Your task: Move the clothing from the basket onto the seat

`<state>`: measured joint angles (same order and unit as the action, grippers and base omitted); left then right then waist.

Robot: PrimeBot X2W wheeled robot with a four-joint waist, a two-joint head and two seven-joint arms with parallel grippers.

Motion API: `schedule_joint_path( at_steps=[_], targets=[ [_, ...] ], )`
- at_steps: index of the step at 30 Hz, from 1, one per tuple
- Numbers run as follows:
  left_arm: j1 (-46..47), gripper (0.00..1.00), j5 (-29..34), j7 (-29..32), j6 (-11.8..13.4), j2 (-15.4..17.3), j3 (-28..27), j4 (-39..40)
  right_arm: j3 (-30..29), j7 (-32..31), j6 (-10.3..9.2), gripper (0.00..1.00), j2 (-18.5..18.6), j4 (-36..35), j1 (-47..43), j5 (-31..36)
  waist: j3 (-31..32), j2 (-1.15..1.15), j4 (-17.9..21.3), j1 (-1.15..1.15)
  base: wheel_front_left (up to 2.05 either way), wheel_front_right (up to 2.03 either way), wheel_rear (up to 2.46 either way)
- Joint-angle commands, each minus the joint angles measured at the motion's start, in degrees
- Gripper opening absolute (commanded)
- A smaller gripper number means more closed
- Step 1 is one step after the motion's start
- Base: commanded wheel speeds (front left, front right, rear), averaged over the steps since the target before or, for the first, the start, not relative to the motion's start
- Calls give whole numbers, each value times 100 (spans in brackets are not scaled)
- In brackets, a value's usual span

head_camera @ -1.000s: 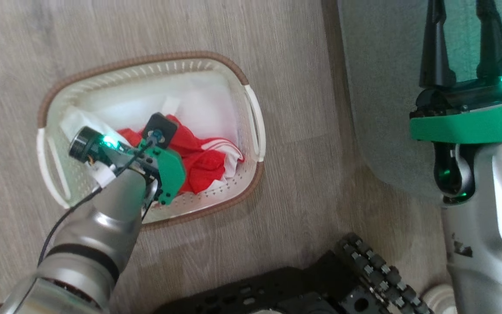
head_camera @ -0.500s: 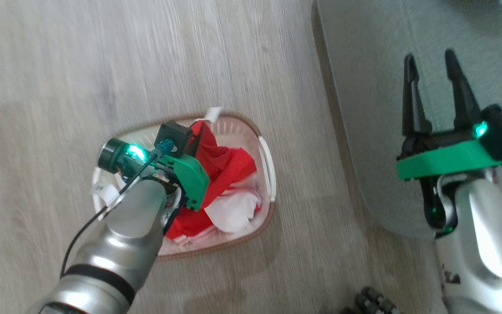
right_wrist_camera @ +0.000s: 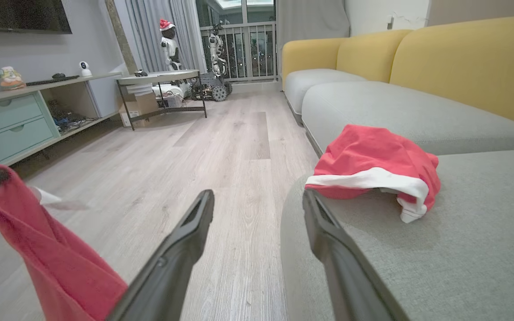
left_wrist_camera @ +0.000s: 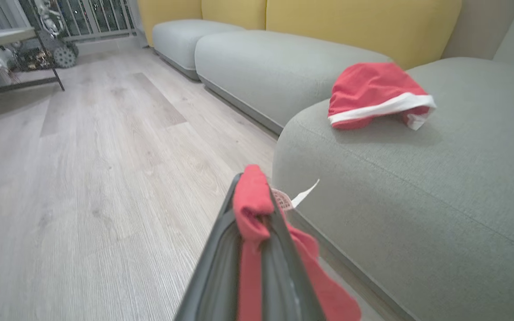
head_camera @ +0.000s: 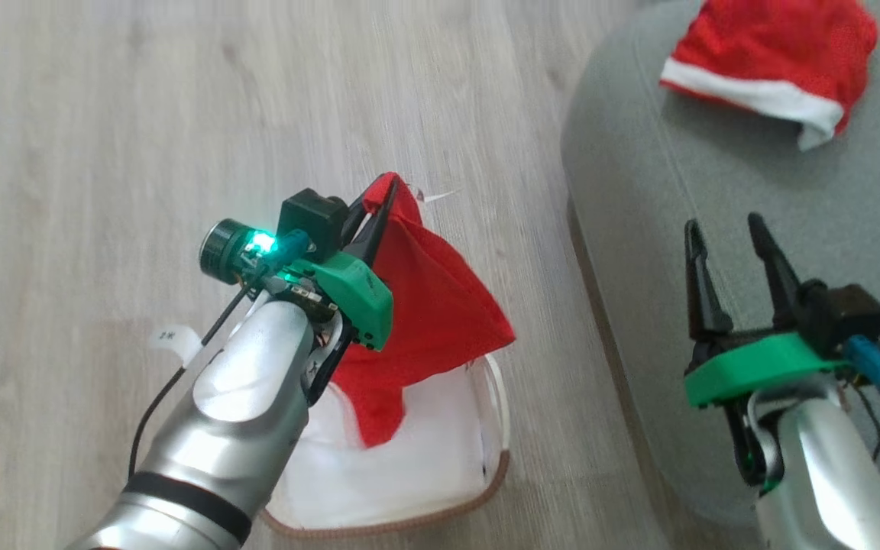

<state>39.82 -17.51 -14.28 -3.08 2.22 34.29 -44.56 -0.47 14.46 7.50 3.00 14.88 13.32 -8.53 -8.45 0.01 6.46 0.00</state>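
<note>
The left jaws are pinched tight on a bright red soft fabric garment (head_camera: pixel 432 305) hanging over the oval cream plastic basket (head_camera: pixel 499 412); the right jaws are spread wide, empty, over the grey-green upholstered seat cushion (head_camera: pixel 638 252); another red white-banded garment (head_camera: pixel 768 53) lies on that cushion.

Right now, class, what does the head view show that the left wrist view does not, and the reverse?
Head view's own: the open right gripper and the left arm's silver forearm. Left wrist view's own: yellow back cushions and a farther grey cushion. Shared: the left gripper shut on the held red garment, and a second red garment lying on the seat.
</note>
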Motion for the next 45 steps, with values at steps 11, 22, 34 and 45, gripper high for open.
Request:
schedule_joint_path(
  at_steps=[11,22,34,45],
  targets=[
    [724,0,-158,453,-23,97,-199,652,477,54,-1,100,-13,116,-146,130,1013,-1,-252,0,0,0,0],
    [1127,0,-280,715,51,80,-100,964,1241,54,-1,100,-13,440,302,152,1206,-1,-413,0,0,0,0],
    [977,0,-460,711,141,68,227,1214,2271,10,-1,100,453,1396,1493,-11,1215,-1,-691,0,0,0,0],
    [852,0,-664,729,221,66,625,1425,3252,39,-1,100,521,2535,2437,-626,1220,-1,-971,0,0,0,0]
  ],
)
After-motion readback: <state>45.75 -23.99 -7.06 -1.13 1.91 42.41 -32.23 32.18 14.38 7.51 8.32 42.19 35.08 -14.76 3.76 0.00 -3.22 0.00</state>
